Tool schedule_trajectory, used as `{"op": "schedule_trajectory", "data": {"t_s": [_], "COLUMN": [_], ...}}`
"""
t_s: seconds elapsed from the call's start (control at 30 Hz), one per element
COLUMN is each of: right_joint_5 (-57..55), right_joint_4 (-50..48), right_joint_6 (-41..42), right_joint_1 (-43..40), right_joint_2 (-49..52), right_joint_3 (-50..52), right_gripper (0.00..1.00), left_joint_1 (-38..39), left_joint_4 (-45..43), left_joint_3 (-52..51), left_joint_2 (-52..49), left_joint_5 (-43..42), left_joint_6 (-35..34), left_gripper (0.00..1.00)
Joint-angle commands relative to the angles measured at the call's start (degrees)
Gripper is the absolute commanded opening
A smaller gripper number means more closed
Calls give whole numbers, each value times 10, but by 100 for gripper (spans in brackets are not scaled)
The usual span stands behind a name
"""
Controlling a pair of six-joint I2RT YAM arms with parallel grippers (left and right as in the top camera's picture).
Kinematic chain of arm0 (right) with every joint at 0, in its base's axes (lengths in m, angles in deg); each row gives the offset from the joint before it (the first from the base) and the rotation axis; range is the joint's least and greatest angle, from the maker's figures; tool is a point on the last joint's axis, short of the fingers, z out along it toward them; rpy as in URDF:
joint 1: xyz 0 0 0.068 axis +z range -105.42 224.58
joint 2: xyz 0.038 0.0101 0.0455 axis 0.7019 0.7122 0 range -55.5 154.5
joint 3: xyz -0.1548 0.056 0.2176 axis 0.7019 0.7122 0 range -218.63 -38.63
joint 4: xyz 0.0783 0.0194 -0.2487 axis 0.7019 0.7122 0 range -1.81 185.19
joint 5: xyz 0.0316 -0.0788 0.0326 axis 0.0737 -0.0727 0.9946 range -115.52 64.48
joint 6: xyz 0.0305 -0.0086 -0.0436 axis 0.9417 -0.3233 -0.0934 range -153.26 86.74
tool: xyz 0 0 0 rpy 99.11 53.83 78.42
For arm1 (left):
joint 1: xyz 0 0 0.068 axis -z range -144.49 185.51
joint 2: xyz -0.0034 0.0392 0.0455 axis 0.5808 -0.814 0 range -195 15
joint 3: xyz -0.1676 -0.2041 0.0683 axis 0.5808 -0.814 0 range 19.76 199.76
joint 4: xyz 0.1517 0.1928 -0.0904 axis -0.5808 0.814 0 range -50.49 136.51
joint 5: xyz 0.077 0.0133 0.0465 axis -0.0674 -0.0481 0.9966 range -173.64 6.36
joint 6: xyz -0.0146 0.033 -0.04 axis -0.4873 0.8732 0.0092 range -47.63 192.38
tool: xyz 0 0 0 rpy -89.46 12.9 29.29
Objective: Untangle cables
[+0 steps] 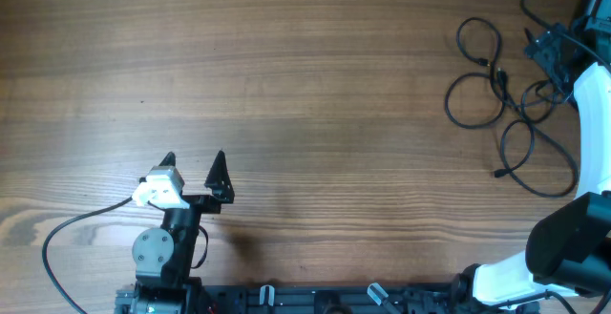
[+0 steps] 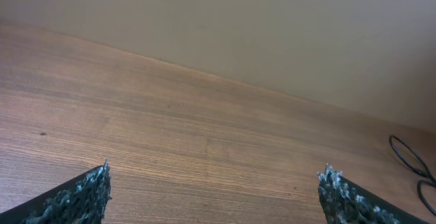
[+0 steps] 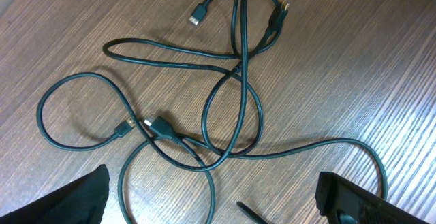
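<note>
**Overhead.**
- Tabletop (image 1: 286,66): wood grain, fills the view.
- Left arm (image 1: 158,247): base at the near edge, towards the left corner. It is folded short and upright over its base, wrist aimed at the far edge.
- Left gripper (image 1: 194,166): two black pointed fingers spread wide, nothing between them, over bare wood.
- Right arm (image 1: 592,114): base at the near right corner. White links run up along the right edge, and the black end sits by the far right corner, over the right part of the cables. The gripper's state is not readable here.
- Cables (image 1: 497,73): thin black cords in loose overlapping loops, lying flat near the far right corner, well apart from the left arm.

**Left wrist.**
- Left gripper (image 2: 216,173): both rough dark fingertips at the bottom corners of the view, wide apart, holding nothing. It looks low across the tabletop (image 2: 204,129) to its far edge.
- Cables (image 2: 402,152): a short curve only, at the right margin.

**Right wrist.**
- Right gripper (image 3: 211,203): fingers at the lower left and lower right, fully parted, empty, above the cords.
- Cables (image 3: 235,67): several loops crossing one another near the centre, small plugs at the free ends, all resting on the tabletop (image 3: 381,60). No strand is pinched.
</note>
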Motion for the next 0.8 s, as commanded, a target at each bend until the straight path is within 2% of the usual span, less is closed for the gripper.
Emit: {"op": "schedule_trajectory", "data": {"t_s": [0.0, 0.77], "right_joint_5": [3, 3], "right_joint_4": [0, -2], "right_joint_6": [-3, -3], "right_joint_1": [1, 1], "right_joint_2": [11, 11], "right_joint_3": [5, 5], "right_gripper": [100, 100], "left_joint_1": [3, 3], "left_joint_4": [0, 0], "left_joint_3": [-4, -4], "left_joint_2": [6, 6], "left_joint_5": [-5, -5], "left_joint_6": [14, 14], "left_gripper": [100, 100]}}
